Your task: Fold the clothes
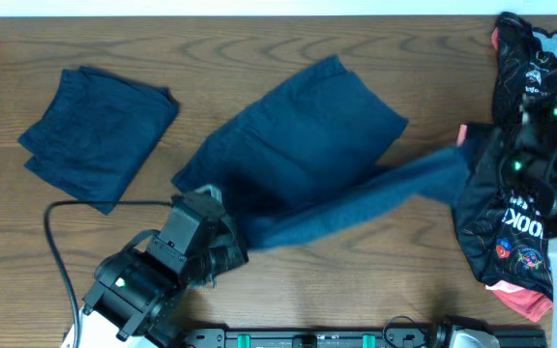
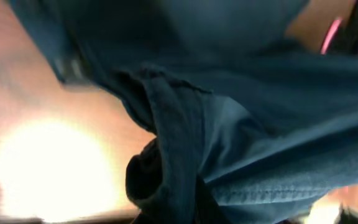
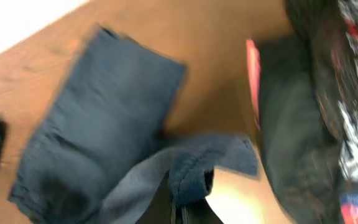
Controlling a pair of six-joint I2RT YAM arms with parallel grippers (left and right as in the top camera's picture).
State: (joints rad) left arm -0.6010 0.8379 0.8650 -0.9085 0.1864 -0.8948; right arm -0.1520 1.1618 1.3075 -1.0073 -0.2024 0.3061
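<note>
A dark navy garment (image 1: 298, 145) lies spread at the table's middle, with one long edge lifted and stretched between both grippers. My left gripper (image 1: 230, 244) is shut on its lower left end. The cloth is bunched at the jaws in the left wrist view (image 2: 179, 143). My right gripper (image 1: 470, 157) is shut on the right end. The right wrist view shows the jaws (image 3: 182, 208) pinching a hemmed edge (image 3: 194, 168). A second navy garment (image 1: 100, 135) lies folded at the far left, away from both grippers.
A heap of black printed clothing with red and pink parts (image 1: 525, 208) lies at the right edge, right beside the right arm. It also shows in the right wrist view (image 3: 328, 106). A black cable (image 1: 56, 242) loops at the front left.
</note>
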